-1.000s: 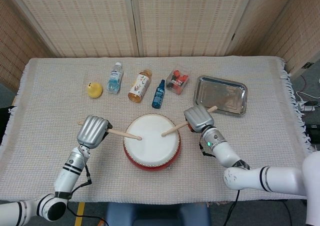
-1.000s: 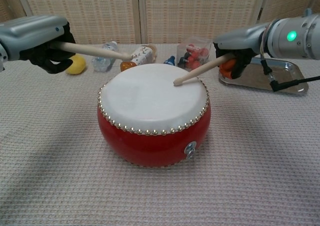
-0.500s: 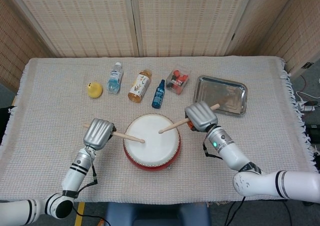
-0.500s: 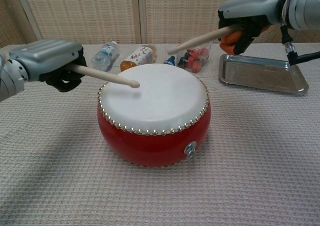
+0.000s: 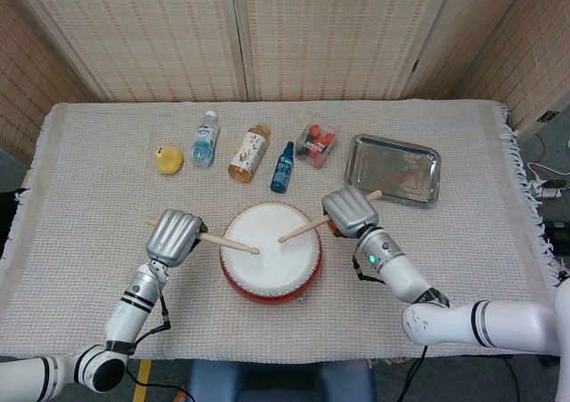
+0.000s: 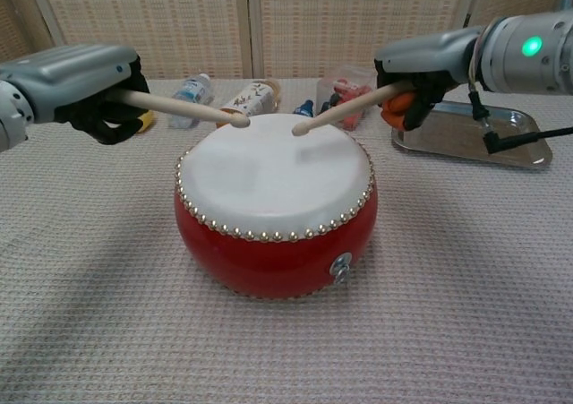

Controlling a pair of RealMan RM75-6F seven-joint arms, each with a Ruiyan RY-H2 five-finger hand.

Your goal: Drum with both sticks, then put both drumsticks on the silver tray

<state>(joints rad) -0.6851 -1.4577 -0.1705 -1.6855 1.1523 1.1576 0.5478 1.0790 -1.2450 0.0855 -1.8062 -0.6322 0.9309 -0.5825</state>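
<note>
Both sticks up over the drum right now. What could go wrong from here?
1. The stick tips nearly meet over the drum; left drumstick and right drumstick might clash.
2. The right hand works close to the silver tray; a wide backswing may knock it.
3. The row of bottles lies just behind the drum.

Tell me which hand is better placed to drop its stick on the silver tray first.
Right. The right hand holds its wooden drumstick right beside the silver metal tray, at the round red drum's tray side. The left hand would likely have to cross over the drum to reach it.
</note>
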